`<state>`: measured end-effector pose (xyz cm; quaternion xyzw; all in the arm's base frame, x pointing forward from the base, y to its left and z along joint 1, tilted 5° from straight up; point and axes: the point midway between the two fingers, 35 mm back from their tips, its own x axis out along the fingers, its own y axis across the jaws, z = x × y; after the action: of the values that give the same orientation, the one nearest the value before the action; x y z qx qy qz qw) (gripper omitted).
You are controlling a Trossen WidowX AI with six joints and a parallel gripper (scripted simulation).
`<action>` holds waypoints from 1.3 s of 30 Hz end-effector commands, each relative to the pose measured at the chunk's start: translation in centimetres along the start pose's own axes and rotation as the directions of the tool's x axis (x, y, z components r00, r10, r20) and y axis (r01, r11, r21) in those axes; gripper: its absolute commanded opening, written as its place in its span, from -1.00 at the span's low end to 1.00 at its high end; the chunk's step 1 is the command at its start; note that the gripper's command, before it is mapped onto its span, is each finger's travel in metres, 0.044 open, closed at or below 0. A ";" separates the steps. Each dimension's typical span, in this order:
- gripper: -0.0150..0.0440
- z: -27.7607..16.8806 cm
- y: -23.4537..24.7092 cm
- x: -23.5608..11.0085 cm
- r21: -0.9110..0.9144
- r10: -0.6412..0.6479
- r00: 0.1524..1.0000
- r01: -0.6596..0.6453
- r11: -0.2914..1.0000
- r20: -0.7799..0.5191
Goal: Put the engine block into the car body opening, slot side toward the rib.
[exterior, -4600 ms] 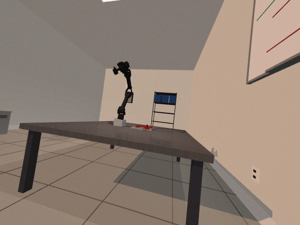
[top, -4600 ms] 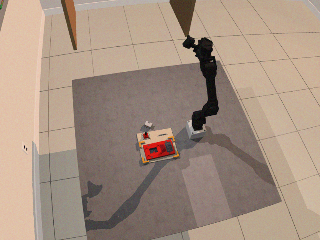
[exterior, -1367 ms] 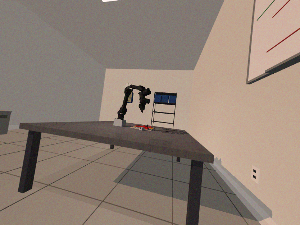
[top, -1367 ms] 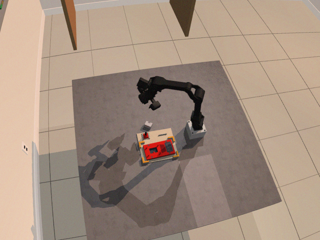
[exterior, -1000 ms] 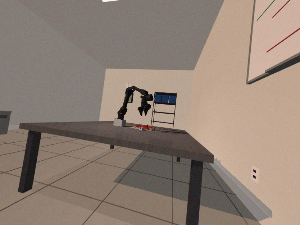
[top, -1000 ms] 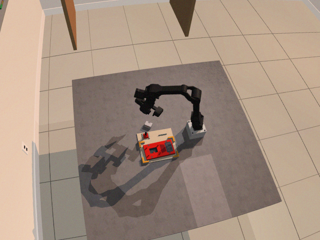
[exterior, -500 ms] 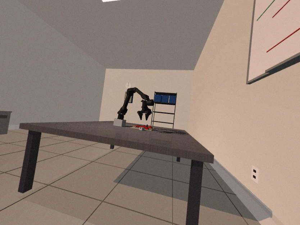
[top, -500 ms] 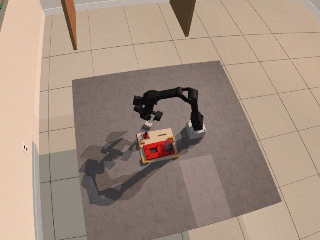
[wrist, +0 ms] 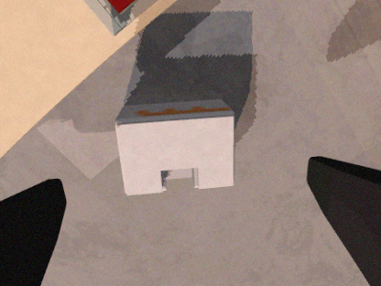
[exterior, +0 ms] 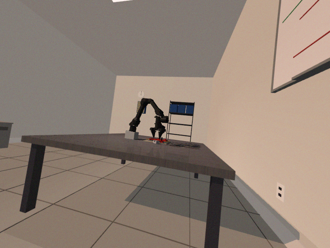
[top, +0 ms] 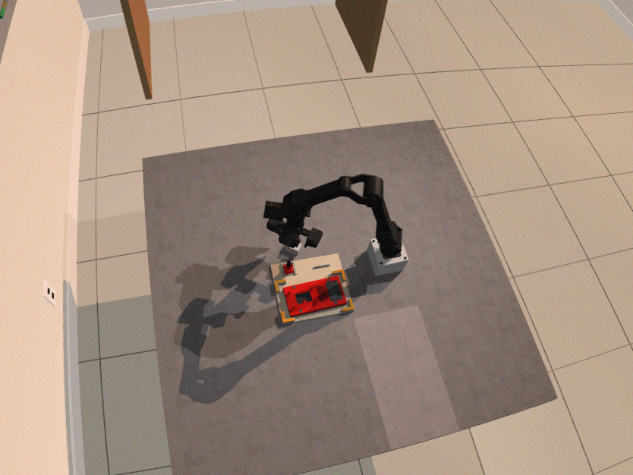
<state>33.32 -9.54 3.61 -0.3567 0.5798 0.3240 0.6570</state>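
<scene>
The engine block (top: 290,250) (exterior: 155,142) (wrist: 176,147) is a whitish block with a notch-like slot in its near edge in the wrist view and an orange mark on its far side face. It rests on the table just off the board's corner. My gripper (top: 300,242) (exterior: 156,137) (wrist: 189,180) is open above it, a fingertip out to each side, nothing between the fingers. The red car body (top: 318,306) lies on the board, with a dark square opening (top: 303,297) on its left part. The rib cannot be made out at this size.
The pale board (top: 305,264) holds orange corner brackets (top: 288,320) around the car body. A small red piece with a black upright knob (top: 288,268) stands on the board's corner nearest the block. A thin dark piece (top: 321,266) lies beside it. The arm's white base (top: 388,264) is to the right.
</scene>
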 end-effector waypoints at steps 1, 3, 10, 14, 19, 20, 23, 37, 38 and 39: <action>1.00 -0.1 0.3 0.7 0.004 0.012 1.000 -0.012 1.000 -0.002; 1.00 -0.1 0.3 1.0 0.004 0.012 1.000 -0.012 1.000 -0.002; 1.00 0.0 0.2 2.1 0.004 0.012 1.000 -0.012 1.000 -0.002; 1.00 0.0 0.3 2.8 0.004 0.012 1.000 -0.012 1.000 -0.002; 1.00 0.0 0.3 3.6 0.004 0.012 1.000 -0.012 1.000 -0.001; 1.00 0.0 0.3 3.7 0.004 0.012 1.000 -0.012 1.000 -0.001; 1.00 0.0 0.3 4.0 0.004 0.012 1.000 -0.012 1.000 -0.001; 0.18 0.0 0.3 4.0 0.004 0.012 1.000 -0.012 1.000 -0.001; 0.15 0.0 0.3 4.0 0.004 0.012 1.000 -0.012 1.000 -0.001; 0.13 0.0 0.3 4.0 0.004 0.012 1.000 -0.012 1.000 -0.001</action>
<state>33.59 -9.37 -0.20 -0.3549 0.5816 0.3269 0.6549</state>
